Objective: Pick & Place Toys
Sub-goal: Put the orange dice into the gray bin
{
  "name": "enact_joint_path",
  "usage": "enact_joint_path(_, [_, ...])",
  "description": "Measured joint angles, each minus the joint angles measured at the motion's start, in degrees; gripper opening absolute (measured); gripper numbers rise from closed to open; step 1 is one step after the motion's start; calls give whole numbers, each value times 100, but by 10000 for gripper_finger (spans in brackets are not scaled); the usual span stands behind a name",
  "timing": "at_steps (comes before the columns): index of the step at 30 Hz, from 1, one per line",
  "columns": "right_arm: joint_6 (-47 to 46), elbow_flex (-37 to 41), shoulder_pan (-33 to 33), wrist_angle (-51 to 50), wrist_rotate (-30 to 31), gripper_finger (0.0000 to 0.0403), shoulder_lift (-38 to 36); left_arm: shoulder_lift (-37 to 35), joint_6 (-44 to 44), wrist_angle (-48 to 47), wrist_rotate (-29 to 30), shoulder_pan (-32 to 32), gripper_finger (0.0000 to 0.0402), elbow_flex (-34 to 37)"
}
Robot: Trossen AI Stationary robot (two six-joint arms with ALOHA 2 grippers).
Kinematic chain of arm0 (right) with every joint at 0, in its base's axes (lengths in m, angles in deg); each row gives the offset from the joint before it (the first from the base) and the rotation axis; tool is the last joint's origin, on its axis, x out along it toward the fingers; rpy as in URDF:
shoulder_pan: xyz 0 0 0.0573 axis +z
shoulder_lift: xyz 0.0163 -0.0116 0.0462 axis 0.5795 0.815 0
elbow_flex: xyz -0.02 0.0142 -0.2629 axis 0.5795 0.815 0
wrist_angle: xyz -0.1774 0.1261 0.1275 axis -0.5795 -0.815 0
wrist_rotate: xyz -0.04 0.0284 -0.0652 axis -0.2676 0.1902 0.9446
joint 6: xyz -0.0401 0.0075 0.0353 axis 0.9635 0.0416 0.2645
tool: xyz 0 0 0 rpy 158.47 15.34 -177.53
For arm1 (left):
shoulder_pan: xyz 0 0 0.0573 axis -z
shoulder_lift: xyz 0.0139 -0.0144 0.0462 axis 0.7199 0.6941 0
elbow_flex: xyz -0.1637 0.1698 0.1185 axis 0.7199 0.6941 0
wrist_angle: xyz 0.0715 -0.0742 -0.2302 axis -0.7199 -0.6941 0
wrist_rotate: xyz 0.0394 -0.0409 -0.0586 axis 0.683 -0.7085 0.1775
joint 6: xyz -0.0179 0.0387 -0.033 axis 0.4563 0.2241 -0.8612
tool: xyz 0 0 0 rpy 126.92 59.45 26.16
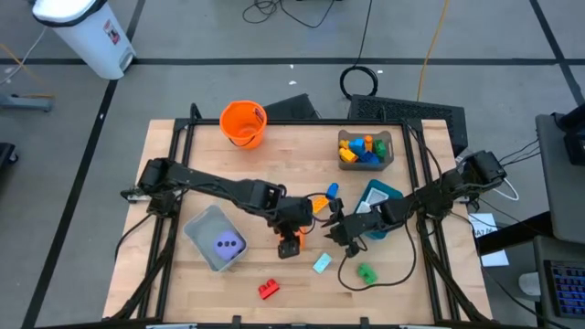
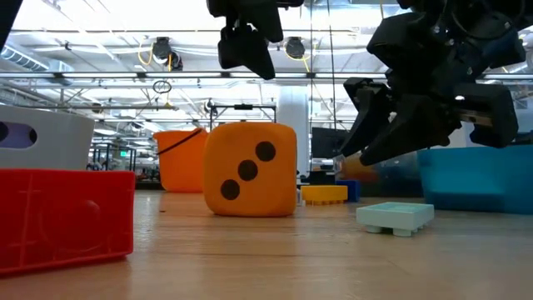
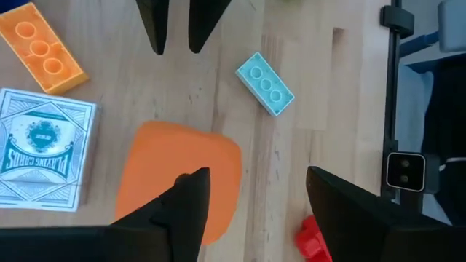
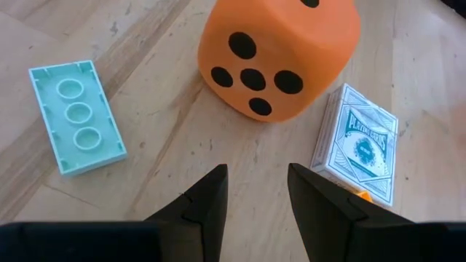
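Note:
An orange dotted die point(image 1: 291, 245) rests on the table near its middle. A card box point(image 4: 360, 142) lies beside the die, and a pale teal brick point(image 1: 322, 263) lies to its right. My left gripper point(image 3: 255, 175) hangs open above the die point(image 3: 182, 182), clear of it in the low view point(image 2: 246, 42). My right gripper point(image 4: 256, 169) stands open, low over the table to the right of the die point(image 4: 280, 54), with bare wood between its fingers. An orange brick point(image 3: 44, 47) lies a little farther back.
A grey bin point(image 1: 218, 239) with a purple die stands at the left. A teal bin point(image 1: 379, 196) is at the right, a grey bin of blocks point(image 1: 366, 149) at the back right, and an orange bucket point(image 1: 243, 122) at the back. A red brick point(image 1: 268, 290) and a green toy point(image 1: 366, 272) lie near the front edge.

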Motion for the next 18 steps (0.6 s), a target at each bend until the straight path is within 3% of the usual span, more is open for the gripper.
enact_joint_path(6, [2, 227, 0, 233, 10, 137, 0, 74, 14, 37, 2, 62, 300, 5])
enact_joint_path(12, [2, 685, -4, 1233, 17, 137, 0, 66, 32, 46, 31, 192, 385, 4])
enact_joint_path(18, [-39, 793, -44, 1545, 22, 137, 0, 66, 209, 49, 296, 311, 383, 4])
